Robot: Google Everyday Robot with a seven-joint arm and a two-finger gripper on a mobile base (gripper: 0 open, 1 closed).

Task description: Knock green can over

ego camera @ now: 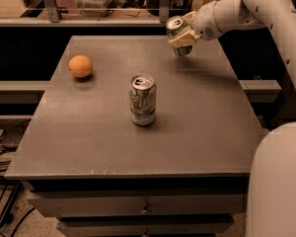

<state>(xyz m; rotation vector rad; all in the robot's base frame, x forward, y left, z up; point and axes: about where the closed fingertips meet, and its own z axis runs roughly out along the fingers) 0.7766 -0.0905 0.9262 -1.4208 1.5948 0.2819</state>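
Observation:
The green can (175, 24) is at the far edge of the grey table (89, 132), right of centre. Its silver top shows and its dark body leans out of upright. My gripper (184, 36) holds the can around its middle, lifted off the table, and covers most of its body. The white arm reaches in from the upper right.
A white-and-silver can with a green and red logo (142, 100) stands upright at the table's centre. An orange (81, 66) lies at the far left. A rail and clutter run behind the table. The robot's white body (278, 181) fills the lower right.

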